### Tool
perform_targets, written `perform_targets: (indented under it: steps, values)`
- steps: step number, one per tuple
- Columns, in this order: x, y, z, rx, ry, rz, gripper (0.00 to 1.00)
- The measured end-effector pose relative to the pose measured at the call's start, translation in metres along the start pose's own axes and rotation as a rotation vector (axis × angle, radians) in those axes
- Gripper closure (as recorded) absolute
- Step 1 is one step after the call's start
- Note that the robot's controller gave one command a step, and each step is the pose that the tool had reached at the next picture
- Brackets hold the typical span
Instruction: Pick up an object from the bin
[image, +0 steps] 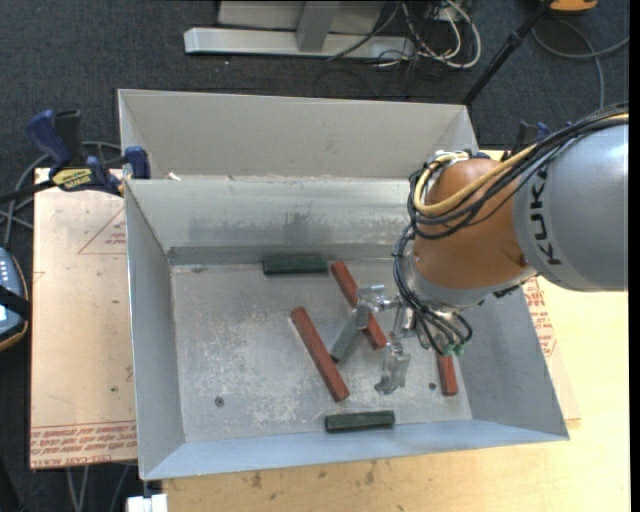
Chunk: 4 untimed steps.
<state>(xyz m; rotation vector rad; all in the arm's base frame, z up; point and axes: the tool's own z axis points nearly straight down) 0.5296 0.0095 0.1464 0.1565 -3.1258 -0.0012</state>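
Single view from above. The arm enters from the right, and its orange cover (465, 230) hangs over the right half of the bin (230, 330).

Pincer (362, 372): low in the bin, right of centre, jaws wide. The two metal fingers (350, 335) splay apart. The left one slants down-left and the right one points almost straight down. Nothing is visibly clamped between the tips, which stand over bare bin floor.

Nearest thing: upper red bar (344, 282), a slim red stick lying diagonally. Its top end is near the back wall and its middle runs under the root of the left finger, with its lower end showing in the gap between the two fingers. Cannot tell whether either finger touches it.

Other contents, all lying flat on the floor and apart from one another:
- long red bar (318, 352), diagonal, just left of the left finger, with its lower end near the front.
- short red bar (447, 376), nearly upright in the view, right of the right finger, partly under the wrist cables.
- back green bar (295, 265), dark, lying along the foot of the back wall.
- front green bar (358, 421), dark, lying along the front wall, below the pincer.
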Motion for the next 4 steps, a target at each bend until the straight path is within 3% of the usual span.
perform_targets:
  steps: [1,2,3,4]
  values:
    - [-0.052,-0.045,0.07,-0.001,-0.025,0.156,0.0]
    - [-0.052,-0.044,0.069,-0.001,-0.023,0.154,1.0]
    - [-0.067,-0.044,-0.018,0.003,-0.02,-0.094,1.0]
    - [-0.061,-0.033,-0.072,0.002,-0.021,-0.108,1.0]
